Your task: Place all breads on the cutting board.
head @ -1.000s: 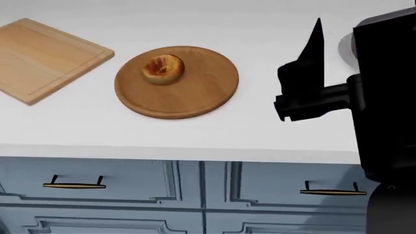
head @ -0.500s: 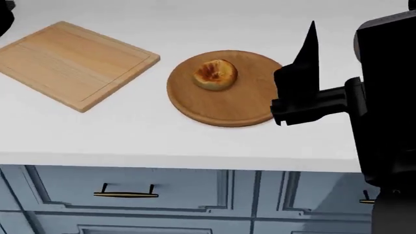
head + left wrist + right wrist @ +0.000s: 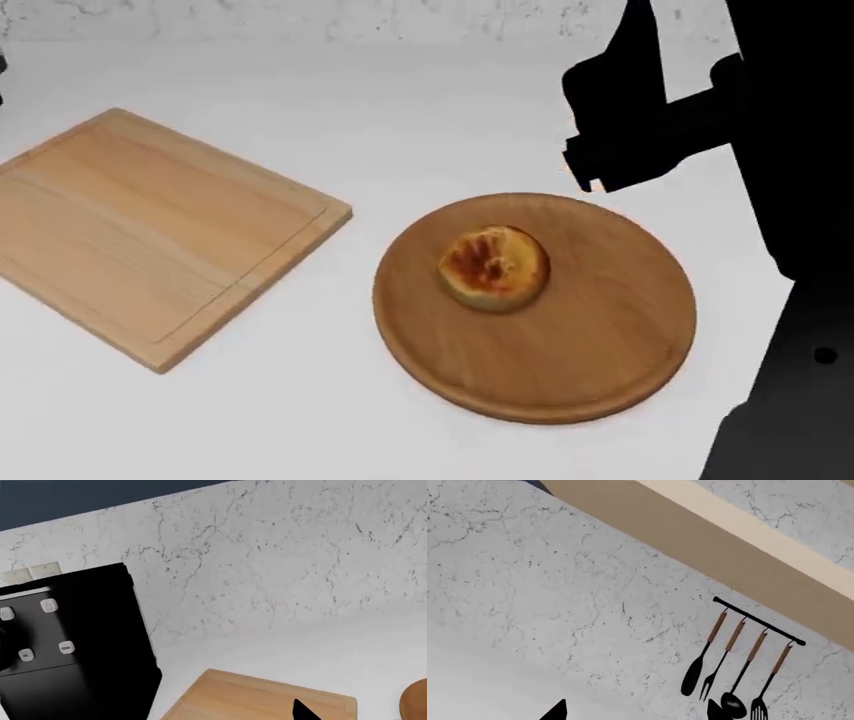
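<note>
I am seeing a small round golden-brown bread roll (image 3: 494,267) with darker toasted red-brown patches on its top. The round wooden plate (image 3: 587,360) is showing an orange-brown colour, darker than the large rectangular cutting board (image 3: 147,230), which is light pine with straight grain lines. The countertop (image 3: 400,120) is looking plain white. The marble wall (image 3: 280,555) is showing white-grey with thin dark veins. The hanging kitchen utensils (image 3: 737,667) are appearing black with reddish-brown handles.

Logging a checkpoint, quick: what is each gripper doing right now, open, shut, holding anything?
Left gripper: only one dark fingertip shows; cannot be told.
Right gripper: two fingertips spread apart against the wall, open, holding nothing.
</note>
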